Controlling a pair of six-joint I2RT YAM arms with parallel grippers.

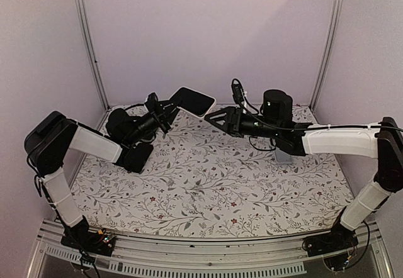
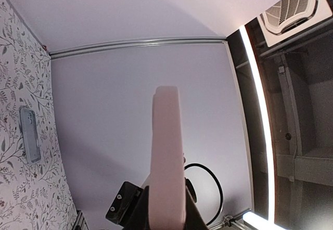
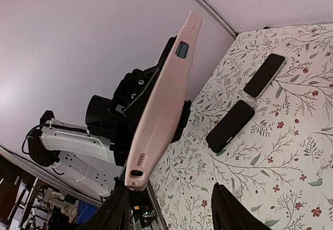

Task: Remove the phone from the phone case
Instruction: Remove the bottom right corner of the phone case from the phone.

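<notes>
The pink phone case [image 1: 192, 101] with the dark phone face showing in it is held in the air above the back of the table. My left gripper [image 1: 169, 112] is shut on its near end. In the left wrist view the case [image 2: 167, 152] stands edge-on between the fingers of that gripper [image 2: 166, 215]. My right gripper [image 1: 211, 117] is open beside the case's right corner. In the right wrist view the case [image 3: 161, 100] runs diagonally, its port end just above the left finger [image 3: 115, 212], and the gripper [image 3: 174, 209] is not touching it.
Two dark phones [image 3: 265, 75] [image 3: 230, 126] lie on the floral tablecloth [image 1: 208, 190] beyond the case. A grey flat device [image 1: 283, 156] lies under my right arm; it also shows in the left wrist view [image 2: 29, 135]. White walls close the back and sides.
</notes>
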